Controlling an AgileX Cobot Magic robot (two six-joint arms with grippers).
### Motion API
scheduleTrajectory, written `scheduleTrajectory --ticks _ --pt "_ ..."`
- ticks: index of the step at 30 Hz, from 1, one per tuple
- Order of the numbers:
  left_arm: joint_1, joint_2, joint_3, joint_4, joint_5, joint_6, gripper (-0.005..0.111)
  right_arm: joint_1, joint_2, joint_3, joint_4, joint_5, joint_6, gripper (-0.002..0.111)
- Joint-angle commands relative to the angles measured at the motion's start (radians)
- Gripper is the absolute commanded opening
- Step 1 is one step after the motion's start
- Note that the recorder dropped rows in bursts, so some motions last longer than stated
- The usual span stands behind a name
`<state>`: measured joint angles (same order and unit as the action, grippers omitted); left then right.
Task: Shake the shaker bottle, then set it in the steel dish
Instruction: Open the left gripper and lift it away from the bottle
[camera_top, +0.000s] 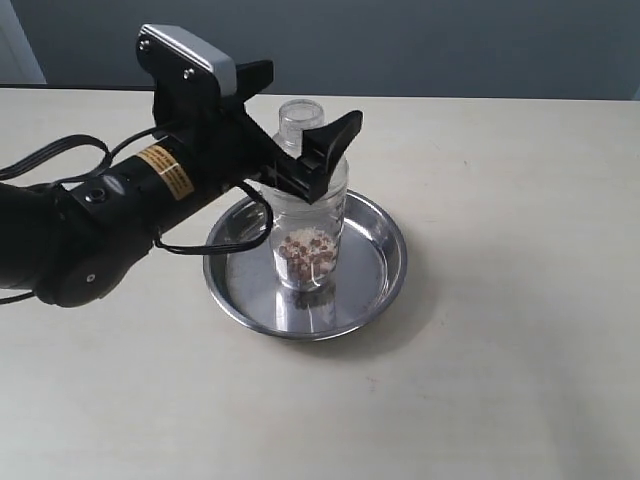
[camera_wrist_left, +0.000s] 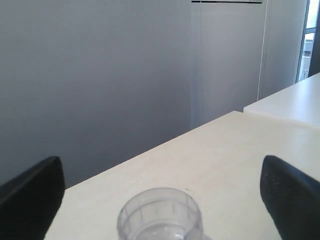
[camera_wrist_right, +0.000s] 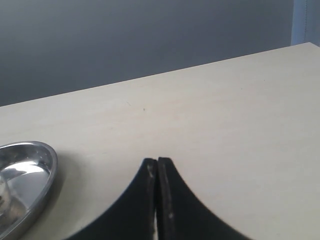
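The clear shaker bottle (camera_top: 312, 228) stands upright in the middle of the steel dish (camera_top: 388, 268), brown and white grains lying at its bottom. My left gripper (camera_top: 303, 100) is open, its black fingers (camera_top: 325, 150) spread wide on either side of the bottle's shoulder and apart from it. In the left wrist view the bottle's round cap (camera_wrist_left: 160, 216) sits low between the two far-apart fingers (camera_wrist_left: 32, 197), with the gripper (camera_wrist_left: 161, 167) open. My right gripper (camera_wrist_right: 157, 163) is shut on nothing, over bare table beside the dish (camera_wrist_right: 30, 172).
The pale table (camera_top: 520, 380) stretches all round the dish. The left arm's black body and cables (camera_top: 90, 230) lie to the dish's left. A grey wall stands behind the table's far edge.
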<state>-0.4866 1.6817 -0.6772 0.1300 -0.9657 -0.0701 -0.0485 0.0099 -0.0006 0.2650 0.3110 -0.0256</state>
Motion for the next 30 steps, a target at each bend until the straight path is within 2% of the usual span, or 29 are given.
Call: scheduleTrajectory --ticks 1,2,3,4,6,8,9,13,20,24,30 --pt "0.005 -0.097 -0.004 0.030 0.129 0.031 0.082 0.003 -0.005 0.001 -0.001 -0.006 0.000 -0.001" --pt "0.005 -0.138 -0.004 0.053 0.179 0.031 0.068 0.003 -0.005 0.001 -0.001 -0.006 0.000 -0.001" --pt "0.005 -0.162 -0.004 0.059 0.211 0.031 0.061 0.003 -0.005 0.001 -0.001 -0.006 0.000 -0.001" --pt "0.005 -0.212 -0.004 0.058 0.282 0.040 0.048 0.003 -0.005 0.001 -0.001 -0.006 0.000 -0.001" --pt "0.005 -0.289 -0.004 -0.020 0.393 0.070 0.031 0.003 -0.005 0.001 -0.001 -0.006 0.000 -0.001" --pt "0.005 -0.358 -0.004 0.007 0.501 0.116 0.013 0.003 -0.005 0.001 -0.001 -0.006 0.000 -0.001" --pt "0.005 -0.398 -0.004 0.024 0.540 0.116 0.000 0.003 -0.005 0.001 -0.001 -0.006 0.000 -0.001" --pt "0.012 -0.532 -0.004 -0.023 0.668 0.132 0.001 0.003 -0.005 0.001 -0.001 -0.006 0.000 -0.001" --pt "0.056 -0.686 -0.004 -0.083 0.765 0.132 0.000 0.003 -0.005 0.001 -0.001 -0.006 0.000 -0.001" --pt "0.114 -0.758 -0.004 -0.165 0.904 0.132 0.000 0.003 -0.005 0.001 -0.001 -0.006 0.000 -0.001" --pt "0.197 -0.873 0.014 -0.100 1.107 0.132 0.000 0.003 -0.005 0.001 -0.001 -0.006 0.000 -0.001"
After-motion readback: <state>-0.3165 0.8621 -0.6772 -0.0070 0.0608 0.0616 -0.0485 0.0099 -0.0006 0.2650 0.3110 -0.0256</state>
